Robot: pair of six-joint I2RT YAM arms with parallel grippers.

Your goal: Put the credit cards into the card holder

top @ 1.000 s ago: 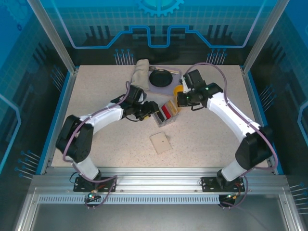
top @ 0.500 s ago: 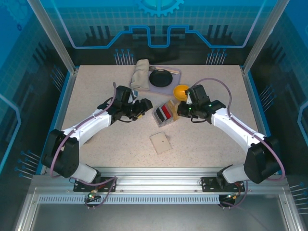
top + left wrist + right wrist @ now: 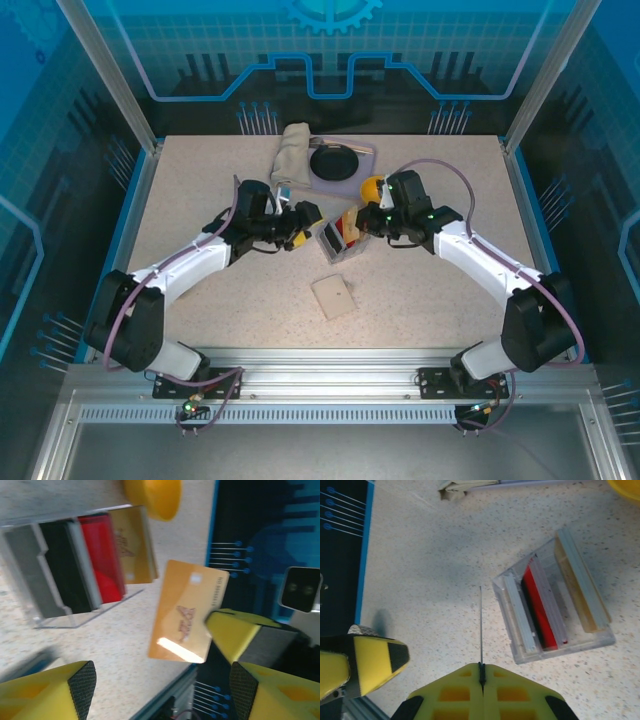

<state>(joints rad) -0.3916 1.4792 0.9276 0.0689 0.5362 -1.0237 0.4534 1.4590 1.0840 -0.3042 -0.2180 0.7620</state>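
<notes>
From above, the left gripper (image 3: 304, 220) and right gripper (image 3: 362, 222) faced each other across the clear box (image 3: 338, 242), with the card holder (image 3: 334, 296) lying on the near side of both sets of fingertips. The left wrist view showed the left fingers (image 3: 55, 695) released and empty, a gold card (image 3: 186, 614) hanging beyond them in the right gripper's pinch. The right wrist view showed the right fingers (image 3: 450, 695) clenched on that card, edge-on ahead of their tips.
</notes>
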